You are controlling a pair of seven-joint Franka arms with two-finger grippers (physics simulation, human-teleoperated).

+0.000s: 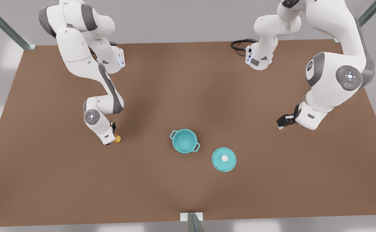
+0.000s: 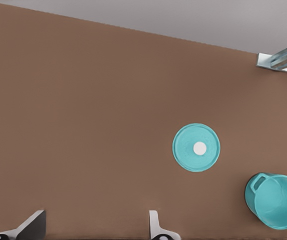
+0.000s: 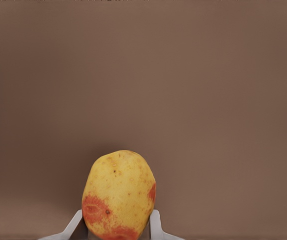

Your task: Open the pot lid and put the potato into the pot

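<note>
The teal pot (image 1: 184,140) stands uncovered at the table's middle, its inside empty. The pot lid (image 1: 224,159), a flat teal disc with a white knob, lies flat on the table just to the front view's right of the pot, apart from it. The yellow-orange potato (image 1: 117,139) sits on the table well to the front view's left. My right gripper (image 1: 112,139) is down at it, and the right wrist view has the potato (image 3: 118,195) pressed between both fingers. Hovering at the front view's right, my left gripper (image 1: 283,122) is open and empty, looking down on lid (image 2: 196,148) and pot (image 2: 276,200).
The brown table (image 1: 188,193) stretches wide around the pot. A black cable (image 1: 239,43) coils at its far edge. A metal bracket (image 1: 192,220) sits at the middle of the near edge, also seen as the bracket (image 2: 278,60) in the left wrist view.
</note>
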